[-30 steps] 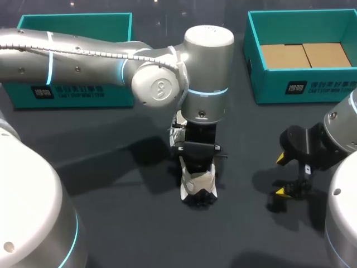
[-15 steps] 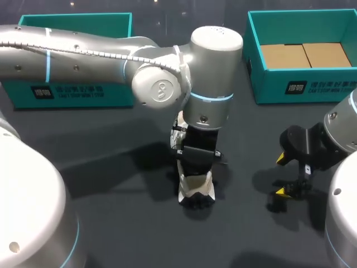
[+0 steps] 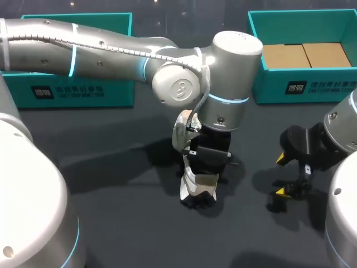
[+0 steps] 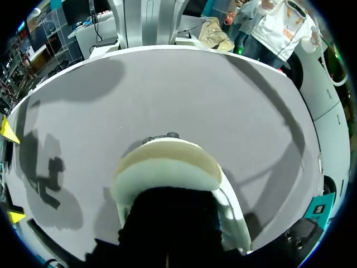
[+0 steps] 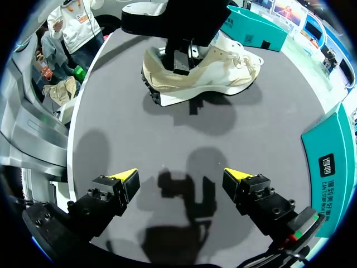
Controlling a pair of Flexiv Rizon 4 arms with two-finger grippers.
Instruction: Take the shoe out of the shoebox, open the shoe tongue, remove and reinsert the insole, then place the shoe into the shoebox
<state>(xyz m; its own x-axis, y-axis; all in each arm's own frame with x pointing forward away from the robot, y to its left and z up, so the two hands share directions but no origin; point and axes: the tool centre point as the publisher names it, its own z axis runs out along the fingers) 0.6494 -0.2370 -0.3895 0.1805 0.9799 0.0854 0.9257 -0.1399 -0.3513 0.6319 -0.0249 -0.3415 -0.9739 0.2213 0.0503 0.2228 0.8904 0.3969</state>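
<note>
At table centre, over the dark tabletop (image 3: 111, 184), the left arm (image 3: 111, 42) is reached past the middle. Left shoebox (image 3: 78, 92) and right shoebox (image 3: 301, 89) are stood at the far corners. The sneaker (image 3: 196, 187) is seen outside both, apparently rested on the tabletop under the left gripper (image 3: 206, 162); its closure cannot be told. The right gripper (image 3: 282, 176) is held spread and empty, well apart.

Risk judged: the sneaker could be tipped or dragged if the wrist is swung on a partial hold.

Since a second ago the left wrist has been shifted rightward; the right gripper is unmoved.
</note>
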